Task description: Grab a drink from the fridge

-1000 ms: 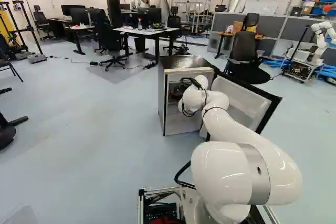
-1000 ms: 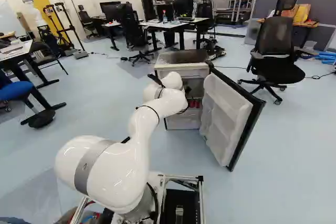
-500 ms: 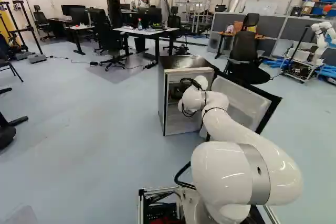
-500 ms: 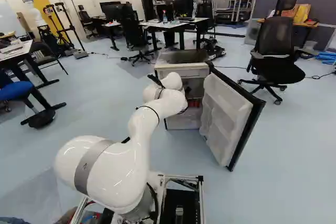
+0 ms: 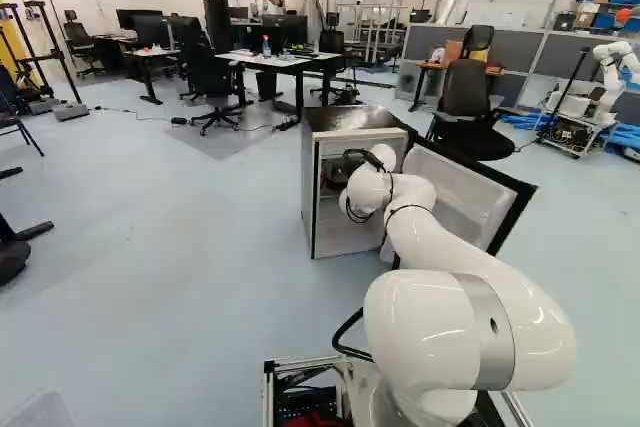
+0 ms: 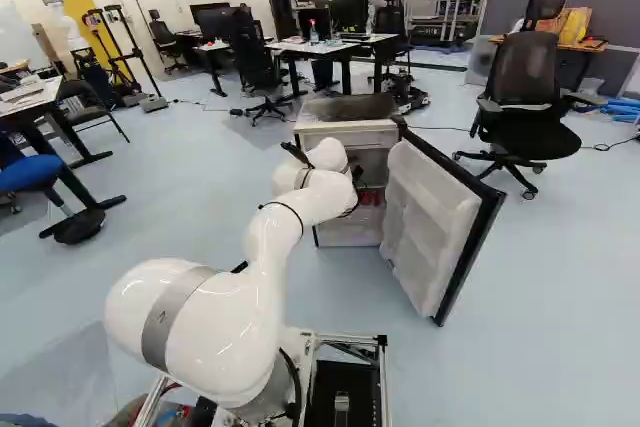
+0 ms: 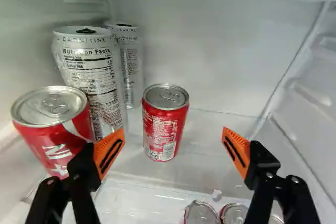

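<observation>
Inside the open fridge (image 5: 335,137), the black gripper (image 5: 342,175) is partly hidden by my wrist in the left base view. In the wrist view the gripper (image 7: 172,149) stands wide open, nothing held. A small red can (image 7: 166,124) stands upright on the shelf ahead of the gap between its orange pads. Beside and beyond one finger is another red can (image 7: 51,129), its lower part overlapped by that finger. Behind these stand two tall silver cans (image 7: 90,74), (image 7: 128,61). Several can tops (image 7: 202,213) show lower down, past the shelf's front edge.
The fridge door (image 6: 440,227) stands swung out to the arm's right, its white shelves facing inward. Fridge side walls (image 7: 310,108) flank the gripper. An office chair (image 6: 525,97) is beyond the door. Another robot (image 5: 605,82) stands far right in the left base view.
</observation>
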Controlling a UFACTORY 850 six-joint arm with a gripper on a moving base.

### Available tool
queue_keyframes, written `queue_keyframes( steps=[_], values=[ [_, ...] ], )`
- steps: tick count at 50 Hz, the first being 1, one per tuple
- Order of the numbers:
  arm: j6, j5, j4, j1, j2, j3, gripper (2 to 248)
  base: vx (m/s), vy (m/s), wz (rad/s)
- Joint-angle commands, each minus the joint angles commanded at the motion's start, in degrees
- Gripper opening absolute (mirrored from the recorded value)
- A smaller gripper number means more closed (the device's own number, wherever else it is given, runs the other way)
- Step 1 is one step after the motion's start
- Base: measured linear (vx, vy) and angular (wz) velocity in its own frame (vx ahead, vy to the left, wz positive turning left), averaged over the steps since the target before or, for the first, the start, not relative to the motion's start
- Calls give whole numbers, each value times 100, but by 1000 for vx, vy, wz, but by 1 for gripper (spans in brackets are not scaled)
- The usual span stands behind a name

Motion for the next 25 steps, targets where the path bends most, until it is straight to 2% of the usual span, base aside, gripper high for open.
queue_keyframes(
  steps=[25],
  values=[
    [0,0,0,2,407,425,247,0,0,0]
  ],
)
